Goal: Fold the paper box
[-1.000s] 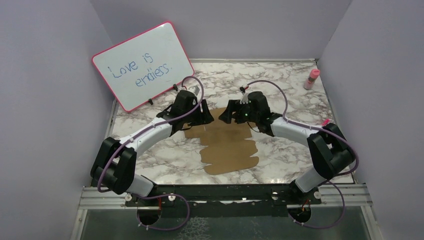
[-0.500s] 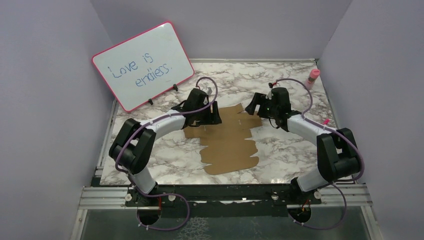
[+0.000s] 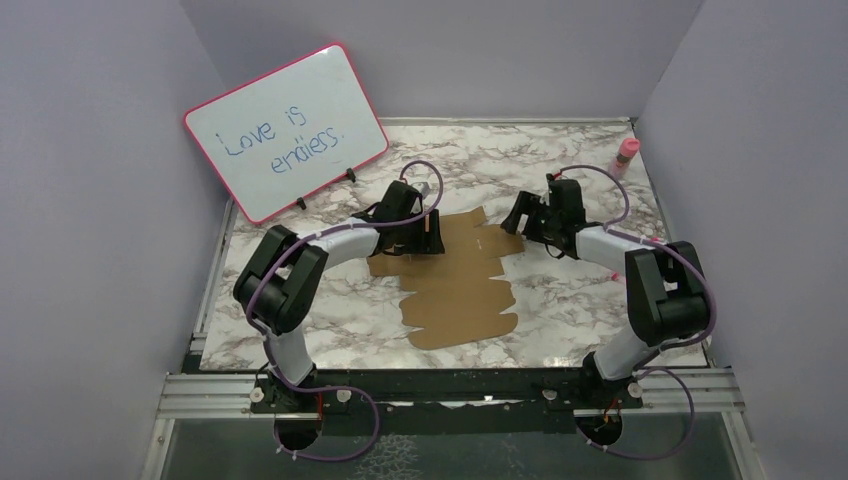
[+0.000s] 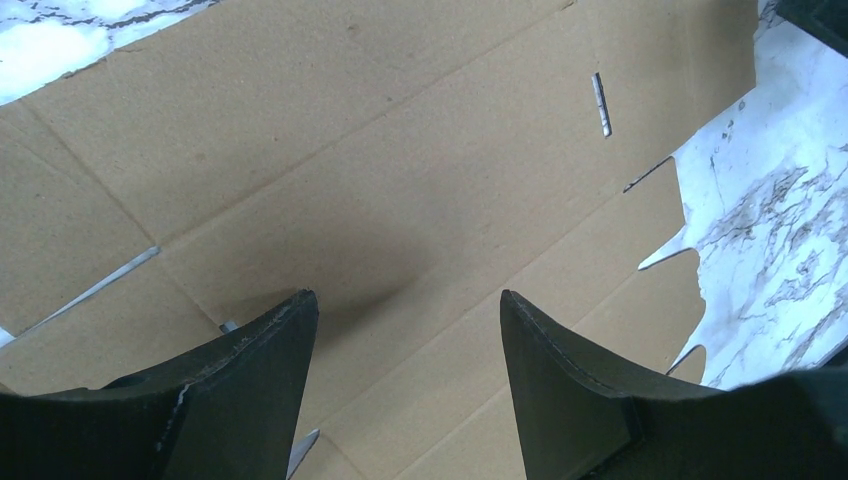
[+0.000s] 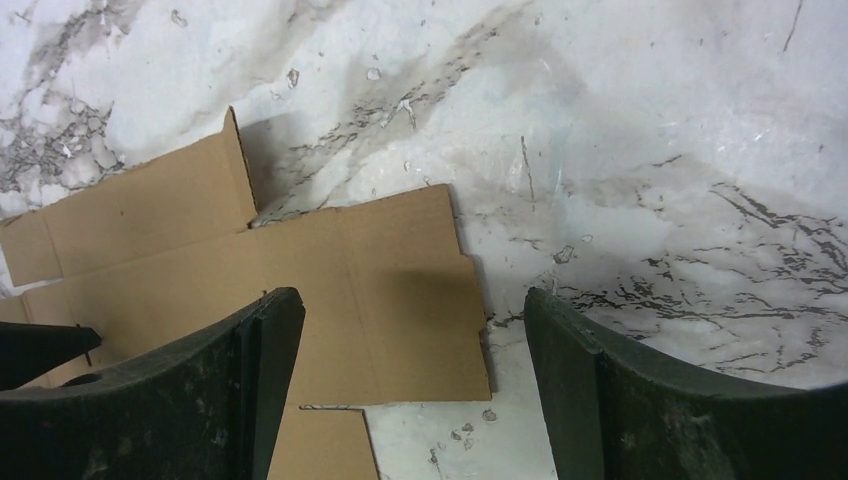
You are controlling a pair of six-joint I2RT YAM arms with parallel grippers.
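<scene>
The paper box point(image 3: 460, 285) is a flat brown die-cut cardboard sheet lying on the marble table, with notched flaps and slits. My left gripper point(image 3: 432, 237) is open over the sheet's far left part; in the left wrist view point(image 4: 405, 310) its jaws stand apart above the cardboard point(image 4: 400, 170), holding nothing. My right gripper point(image 3: 514, 215) is open at the sheet's far right corner; in the right wrist view point(image 5: 410, 315) its jaws stand apart over a flap point(image 5: 400, 290) and bare marble, holding nothing.
A pink-framed whiteboard point(image 3: 285, 132) with writing stands at the back left. A pink bottle point(image 3: 624, 158) stands at the back right by the wall. Purple walls close in three sides. The marble table point(image 3: 560, 310) shows around the sheet.
Both grippers have come down: the left a little right onto the left part, the right gripper outward to the far right corner. The sheet lies unchanged.
</scene>
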